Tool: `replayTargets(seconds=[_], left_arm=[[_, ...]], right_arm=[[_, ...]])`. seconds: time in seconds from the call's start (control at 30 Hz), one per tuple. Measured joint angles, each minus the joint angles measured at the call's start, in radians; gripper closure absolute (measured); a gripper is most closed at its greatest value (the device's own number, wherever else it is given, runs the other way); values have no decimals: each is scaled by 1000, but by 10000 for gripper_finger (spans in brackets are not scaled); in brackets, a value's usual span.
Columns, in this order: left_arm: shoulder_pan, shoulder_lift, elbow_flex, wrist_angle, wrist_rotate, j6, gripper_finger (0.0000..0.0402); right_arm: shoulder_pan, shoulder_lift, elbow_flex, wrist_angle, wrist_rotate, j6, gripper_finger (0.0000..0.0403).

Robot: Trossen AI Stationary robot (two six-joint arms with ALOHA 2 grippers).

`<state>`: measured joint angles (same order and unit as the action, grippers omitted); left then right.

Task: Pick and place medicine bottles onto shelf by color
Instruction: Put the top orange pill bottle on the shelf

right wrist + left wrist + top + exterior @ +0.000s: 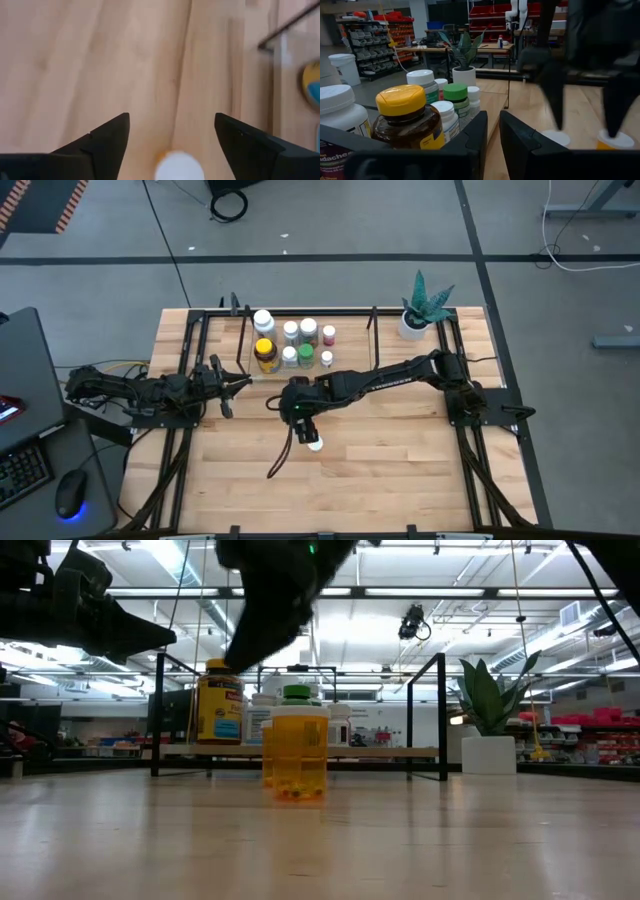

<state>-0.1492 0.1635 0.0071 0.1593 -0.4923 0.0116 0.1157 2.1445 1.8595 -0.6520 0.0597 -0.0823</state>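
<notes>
the left gripper [240,384] is held well above the table [400,470] at the left end of the shelf [370,376], its fingers pressed together on nothing. just right of it the shelf carries the medicine bottles in a tight cluster, all upright with caps to the ceiling: a big white-capped one [263,321] at the back, whose label in the left wrist view shows only the broken letters "adache"; the amber bottle [408,123] with its yellow cap in front, its low-view label too small to read; then smaller white-capped, green-capped [455,97] and pinkish-capped [329,334] ones toward the right. in front of the shelf, on the bare table, an orange bottle [296,754] with a white cap stands upright, long axis vertical, small pills lying in its bottom; no writing shows on it. the right gripper [306,427] hangs just above it, jaws spread wide and holding nothing, the white cap showing between the fingers [102,139] in its wrist view. at the shelf's far right stands a white pot with a green plant [420,308].
</notes>
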Motion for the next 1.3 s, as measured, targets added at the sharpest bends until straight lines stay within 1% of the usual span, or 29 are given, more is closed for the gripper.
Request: replayTargets(seconds=[0.23,0.37,0.47,0.57,0.67,0.83,1.07,1.3], left_arm=[[0,0,0,0,0,0,338],[0,0,0,0,0,0,340],[0,0,0,0,0,0,345],[0,0,0,0,0,0,346],[0,0,0,0,0,0,342],[0,0,0,0,0,0,338],[0,0,0,0,0,0,346],[0,0,0,0,0,0,339]], right_arm=[[-26,0,-91,13,0,26,54],[-28,0,-134,44,0,27,29],[-27,0,-156,63,0,27,19],[-29,0,-179,70,0,27,18],[-33,0,-200,77,-7,28,26],[-34,0,-228,92,7,34,52],[-39,0,-228,115,26,36,104],[-53,0,-228,109,26,53,152]])
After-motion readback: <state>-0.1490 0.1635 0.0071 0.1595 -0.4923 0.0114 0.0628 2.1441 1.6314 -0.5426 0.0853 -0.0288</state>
